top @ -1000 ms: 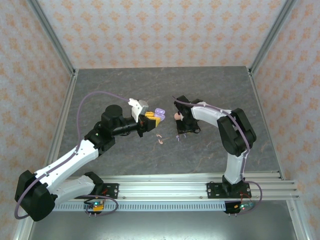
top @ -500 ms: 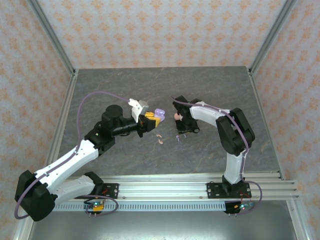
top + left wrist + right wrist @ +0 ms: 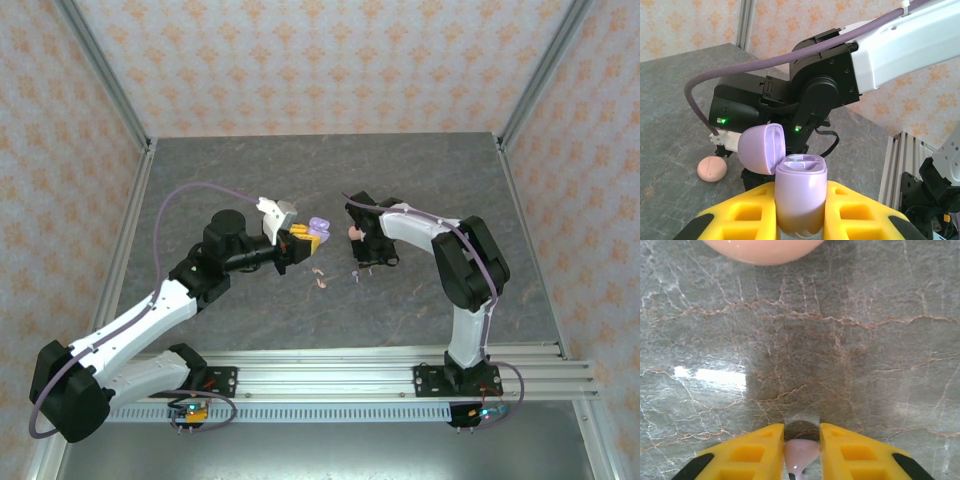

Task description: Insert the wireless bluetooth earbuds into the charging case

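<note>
My left gripper (image 3: 303, 237) is shut on a lilac charging case (image 3: 318, 229) and holds it above the table. In the left wrist view the case (image 3: 800, 192) stands upright between the yellow fingers (image 3: 747, 212), its lid (image 3: 762, 148) swung open to the left. My right gripper (image 3: 363, 264) points down at the table, its yellow fingers (image 3: 765, 445) pressed on both sides of a pale lilac earbud (image 3: 801, 454). Two pink earbuds (image 3: 320, 277) lie loose on the table between the arms. A small lilac speck (image 3: 357, 277) shows by the right gripper.
A closed pink round case (image 3: 353, 231) lies on the grey marble table (image 3: 300, 170) just beyond the right gripper, and shows too as the pink case (image 3: 762, 249) and the pink case (image 3: 712, 169). The right arm's black wrist (image 3: 805, 95) stands close behind the lilac case.
The right gripper's fingers have come together onto the earbud, and the right wrist has shifted slightly left. The left arm and the lilac case have stayed put.
</note>
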Controlling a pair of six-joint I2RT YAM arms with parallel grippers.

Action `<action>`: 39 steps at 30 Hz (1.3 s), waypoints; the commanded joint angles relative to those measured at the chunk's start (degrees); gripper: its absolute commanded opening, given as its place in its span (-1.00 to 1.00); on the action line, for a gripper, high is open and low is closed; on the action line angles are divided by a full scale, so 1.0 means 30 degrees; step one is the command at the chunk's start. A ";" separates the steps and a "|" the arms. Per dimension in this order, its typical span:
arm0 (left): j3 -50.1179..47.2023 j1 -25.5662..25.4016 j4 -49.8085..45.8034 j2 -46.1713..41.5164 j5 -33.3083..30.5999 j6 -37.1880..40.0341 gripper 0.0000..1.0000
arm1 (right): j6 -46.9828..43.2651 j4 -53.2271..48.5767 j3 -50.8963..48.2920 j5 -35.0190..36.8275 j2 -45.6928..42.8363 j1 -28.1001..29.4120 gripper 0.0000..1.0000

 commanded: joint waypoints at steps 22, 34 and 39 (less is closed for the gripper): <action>-0.1259 -0.0135 0.1025 0.1649 -0.3931 -0.0828 -0.59 | 0.1091 0.2049 -0.1870 -0.1692 -0.1978 -0.0936 -0.54; -0.1893 -0.0135 0.3280 0.4240 -0.4050 -0.1301 -0.60 | 0.1836 0.3823 -0.3136 -0.4835 -0.3378 -0.2662 -0.54; -0.1791 -0.0149 0.4710 0.5814 -0.4145 -0.1750 -0.60 | 0.2313 0.4730 -0.3360 -0.6213 -0.3933 -0.2972 -0.53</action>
